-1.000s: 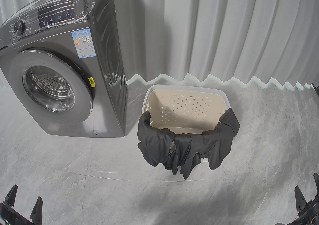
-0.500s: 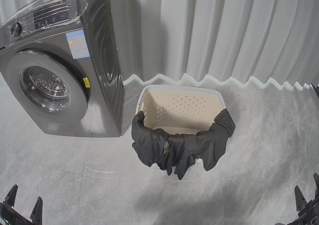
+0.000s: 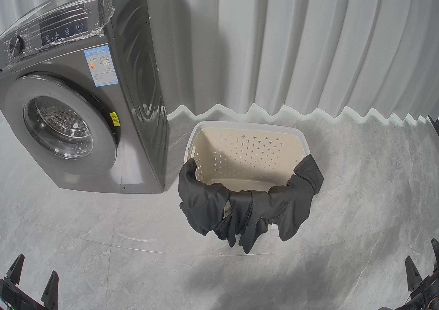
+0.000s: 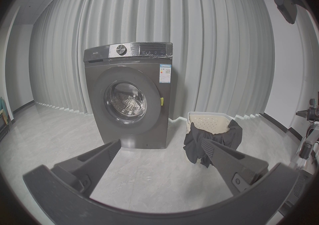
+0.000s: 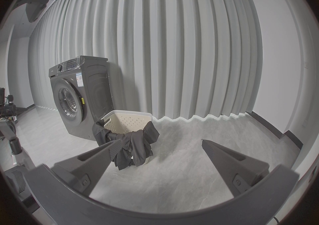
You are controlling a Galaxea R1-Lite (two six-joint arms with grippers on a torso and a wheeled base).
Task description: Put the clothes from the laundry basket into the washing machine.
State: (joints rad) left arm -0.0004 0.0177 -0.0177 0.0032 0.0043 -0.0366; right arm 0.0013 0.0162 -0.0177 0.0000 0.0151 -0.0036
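Left gripper (image 3: 35, 269) and right gripper (image 3: 421, 256) sit low in the head view, jaws spread wide, nothing held. Dark clothes (image 3: 206, 201) drape over the near rim of the laundry basket (image 3: 249, 124), just beside the washing machine (image 3: 137, 96). Left wrist view: jaws gaping, clothes well ahead. Right wrist view: same.

Laundry basket (image 3: 256, 160) near wall with clothes (image 3: 206, 201) draped over its near rim, washing machine (image 3: 137, 86) edge cropped

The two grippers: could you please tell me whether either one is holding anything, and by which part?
Nothing is held. The left gripper and the right gripper are both open and empty, far from the clothes draped over the basket.
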